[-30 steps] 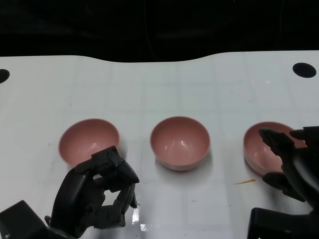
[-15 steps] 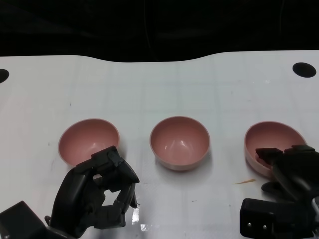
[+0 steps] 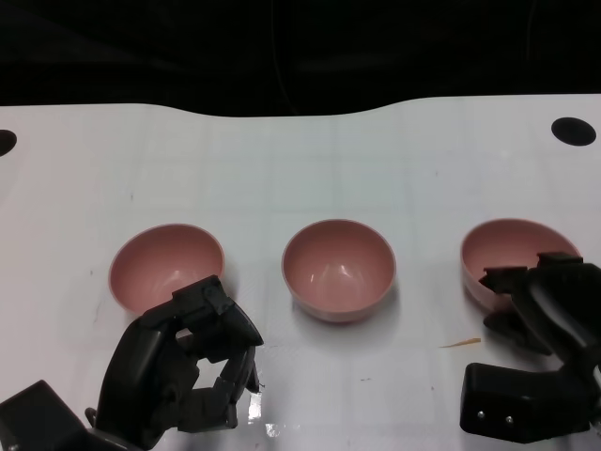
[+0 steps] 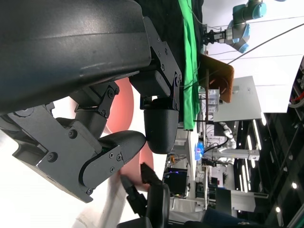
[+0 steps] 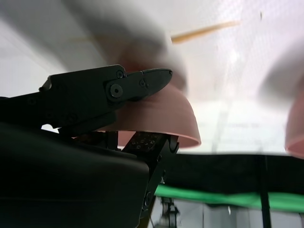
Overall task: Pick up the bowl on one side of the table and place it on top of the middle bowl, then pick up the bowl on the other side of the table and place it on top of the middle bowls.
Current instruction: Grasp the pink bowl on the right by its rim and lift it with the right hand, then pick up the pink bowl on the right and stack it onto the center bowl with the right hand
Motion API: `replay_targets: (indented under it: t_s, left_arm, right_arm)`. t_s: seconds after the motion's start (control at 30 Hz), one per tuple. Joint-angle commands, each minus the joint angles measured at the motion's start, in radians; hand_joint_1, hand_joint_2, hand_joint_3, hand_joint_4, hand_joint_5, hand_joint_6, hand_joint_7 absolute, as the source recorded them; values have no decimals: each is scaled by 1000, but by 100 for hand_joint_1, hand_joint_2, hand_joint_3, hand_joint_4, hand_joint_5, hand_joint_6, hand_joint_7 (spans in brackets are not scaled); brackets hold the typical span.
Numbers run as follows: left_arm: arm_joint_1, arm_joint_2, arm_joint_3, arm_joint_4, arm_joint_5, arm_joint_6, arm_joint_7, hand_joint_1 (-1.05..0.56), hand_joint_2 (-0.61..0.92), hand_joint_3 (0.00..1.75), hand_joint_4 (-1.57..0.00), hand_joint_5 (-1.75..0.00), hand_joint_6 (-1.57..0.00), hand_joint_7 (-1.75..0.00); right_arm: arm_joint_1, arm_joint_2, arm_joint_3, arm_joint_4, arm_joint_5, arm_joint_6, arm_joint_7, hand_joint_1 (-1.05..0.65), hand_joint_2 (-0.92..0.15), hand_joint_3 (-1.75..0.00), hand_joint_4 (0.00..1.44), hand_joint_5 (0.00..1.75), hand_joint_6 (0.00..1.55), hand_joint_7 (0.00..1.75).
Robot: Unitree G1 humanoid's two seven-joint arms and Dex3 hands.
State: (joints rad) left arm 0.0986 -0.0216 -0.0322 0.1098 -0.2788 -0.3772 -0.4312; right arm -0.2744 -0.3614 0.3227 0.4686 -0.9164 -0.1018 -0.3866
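- Head view: the right hand (image 3: pixel 540 301) was open above the right bowl (image 3: pixel 507 258) a second ago — now its fingers are closed on the bowl's near rim, and the bowl looks tilted. I judge the first lift is starting.
- The middle bowl (image 3: pixel 338 269) and the left bowl (image 3: pixel 167 266) have not moved. The left hand (image 3: pixel 183 362) stays near the left bowl, fingers curled in, holding nothing.
- The right hand covers the bowl's near edge, so whether the bowl has left the table (image 3: pixel 300 169) is hard to tell.
- Left wrist view: fingers (image 4: pixel 118 147) curled, pink behind them; the rest is unclear.
- Right wrist view: fingers (image 5: pixel 137 83) lie over the bowl's wall (image 5: pixel 161 116) — blurred around.
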Motion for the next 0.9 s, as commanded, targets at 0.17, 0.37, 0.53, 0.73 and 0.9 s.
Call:
replay_targets:
  t_s: [0.17, 0.37, 0.53, 0.73, 0.9]
  left_arm:
    - [9, 4, 5, -5, 6, -6, 9, -19, 41, 127, -81, -170, -80, -137]
    - [7, 2, 5, -1, 7, -8, 9, -19, 41, 125, -81, -170, -79, -139]
    - [6, 0, 4, 1, 16, -17, 11, -20, 41, 125, -82, -170, -80, -139]
    - [2, 0, 4, 14, 25, -41, 4, -19, 42, 126, -84, -169, -81, -140]
    - [0, 2, 0, 29, 53, -82, 8, -19, 40, 130, -86, -168, -82, -144]
  right_arm:
    - [-47, -1, 6, -69, 20, -95, -130, -20, -45, -104, 96, 175, 72, 173]
    - [-58, 19, 35, -177, 35, -137, -100, -14, -40, -106, 96, 175, 73, 174]
    - [-77, 51, 51, -210, 77, -209, -71, -13, -28, -128, 98, 175, 76, 170]
    - [-136, 93, 92, -154, 68, -272, -81, -8, -15, -139, 98, 175, 83, 160]
    - [-190, 113, 136, -75, 63, -309, -67, -6, -21, -122, 96, 175, 77, 164]
